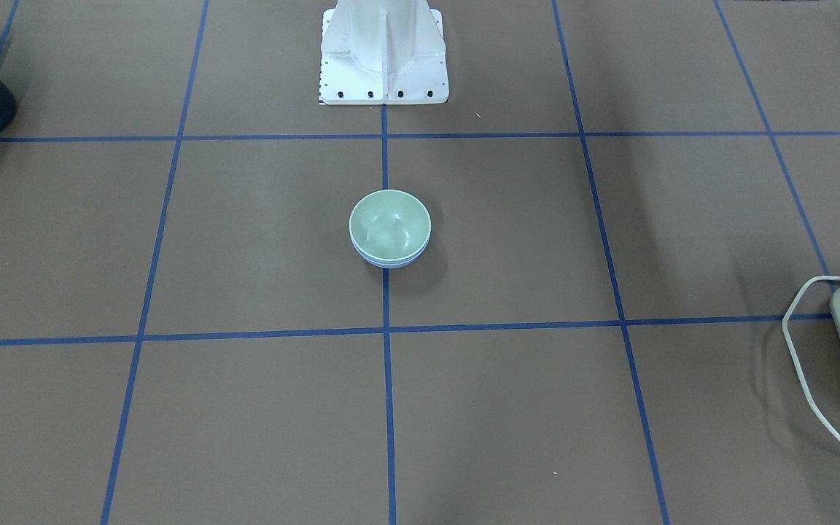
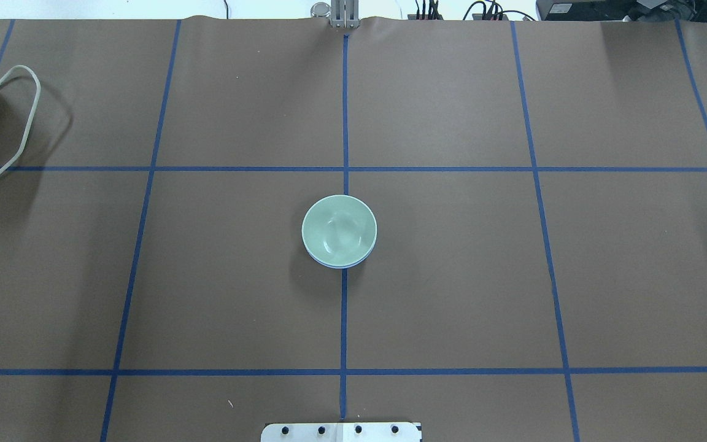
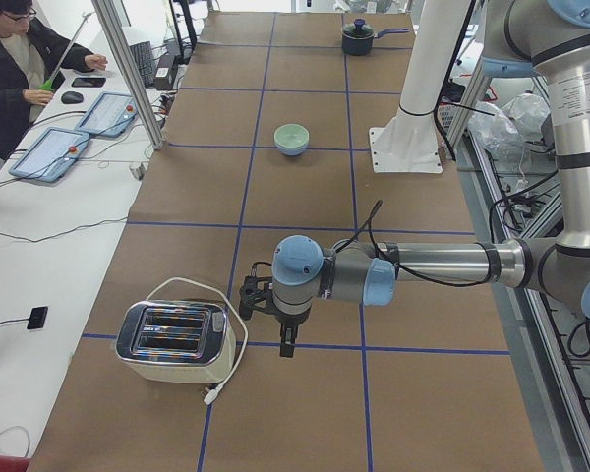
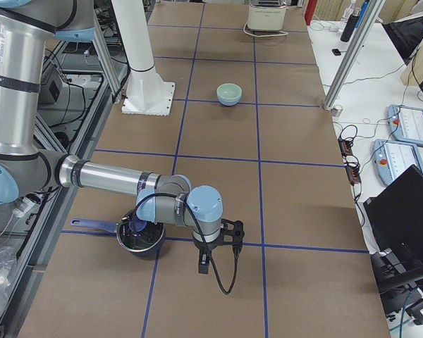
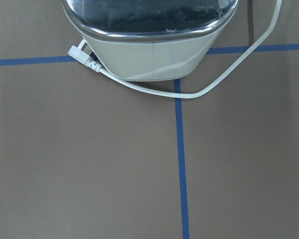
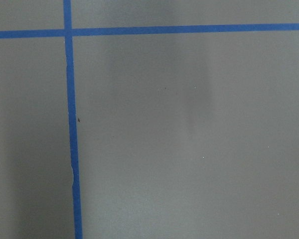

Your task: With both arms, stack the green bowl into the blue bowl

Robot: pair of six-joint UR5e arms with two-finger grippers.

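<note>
**A:** Toaster (image 5: 149, 55) fills the top of the left wrist view. The left tool (image 3: 283, 334) hangs over bare tabletop (image 2: 452, 276) just beside it.

**B:** Tool state?

**A:** Cannot tell. It shows only in the side view. The same goes for the right tool (image 4: 204, 259), which hangs at the opposite end near the dark pot (image 4: 141, 236).

**B:** Bowls?

**A:** The green bowl (image 2: 339, 228) sits nested inside the blue bowl (image 1: 389, 263), upright at the tabletop's centre on the middle tape line. Only a thin blue crescent shows under the green rim.

**B:** Which arm is nearer?

**A:** Neither, really. The stack lies between the tools and well apart from both. The bowls are round, so there's no long axis to align to.

**B:** Next move?

**A:** My read is that the stacking looks done and nothing needs grasping.
</note>
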